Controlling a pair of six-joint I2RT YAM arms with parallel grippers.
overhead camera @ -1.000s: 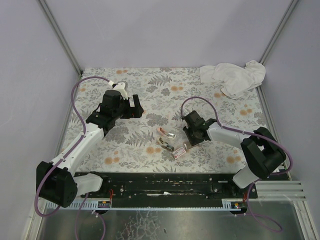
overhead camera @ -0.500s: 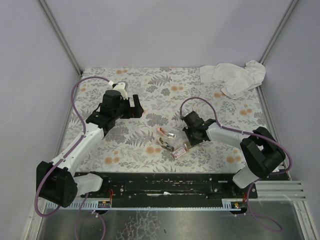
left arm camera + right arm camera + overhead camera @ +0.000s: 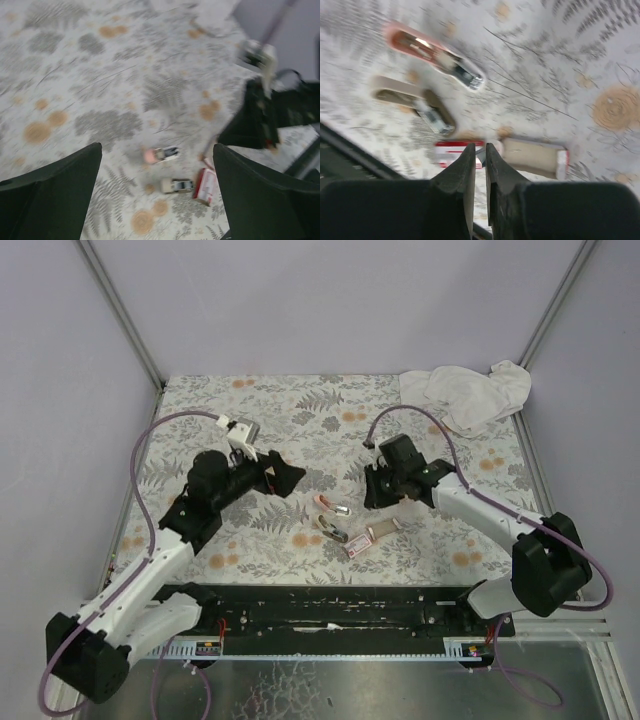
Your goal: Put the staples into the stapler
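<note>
Tan tray (image 3: 386, 531) is now drawn out beside the staples box (image 3: 357, 547), strips judged reachable. Right gripper (image 3: 479, 149) is raised, nearly closed on a small grey staple strip; left gripper (image 3: 157, 149) is spread wide.

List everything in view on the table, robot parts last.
table cover: one, grey-and-orange floral, whole surface
white cloth: one, white, far right corner
pink stapler: one, pink, mid-table
tan stapler: one, tan and dark, just nearer than the pink
staples box: one, pink-and-maroon, right of the tan stapler
inner tray: one, tan, right of the box
left tool: one, black, open, left of the staplers
right tool: one, black, shut on a small staple strip, near the box
</note>
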